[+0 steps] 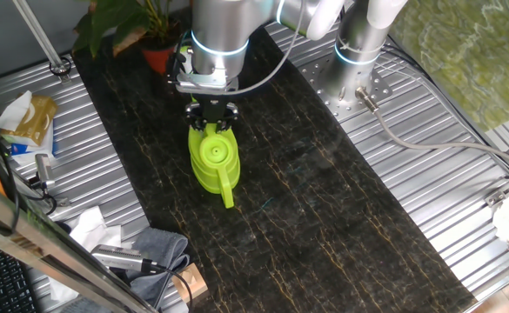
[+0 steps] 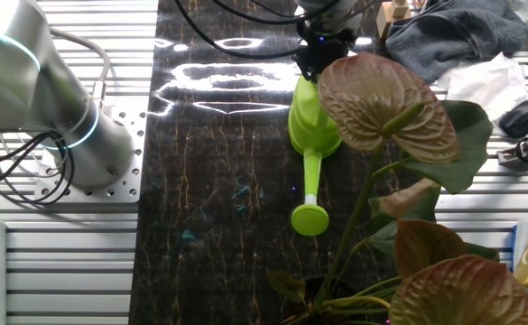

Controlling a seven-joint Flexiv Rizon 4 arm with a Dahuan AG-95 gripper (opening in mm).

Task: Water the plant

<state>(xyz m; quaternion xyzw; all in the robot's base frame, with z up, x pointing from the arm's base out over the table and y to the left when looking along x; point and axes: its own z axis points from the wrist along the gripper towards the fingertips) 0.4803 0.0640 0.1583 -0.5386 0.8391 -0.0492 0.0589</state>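
On counter [image 1: 324,217], near plant [image 1: 141,26] | gripper [image 1: 210,117] clamped on can [image 1: 214,161] handle | can upright, spout pointing toward pot [image 1: 160,57]

The plant [image 2: 399,171] fills the near right; beyond it the lime-green watering can [image 2: 314,135] stands on the dark tabletop [image 2: 218,181], gripper [image 2: 322,56] at its top

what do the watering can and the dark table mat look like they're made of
The watering can looks like molded plastic: uniform lime green with a soft sheen, its spout and rose all one color but for a white band between them. The dark mat seems a glossy, marble-patterned sheet, possibly vinyl or laminate: black with thin tan veins, mirroring the overhead lights in the other fixed view. The exact material is uncertain.
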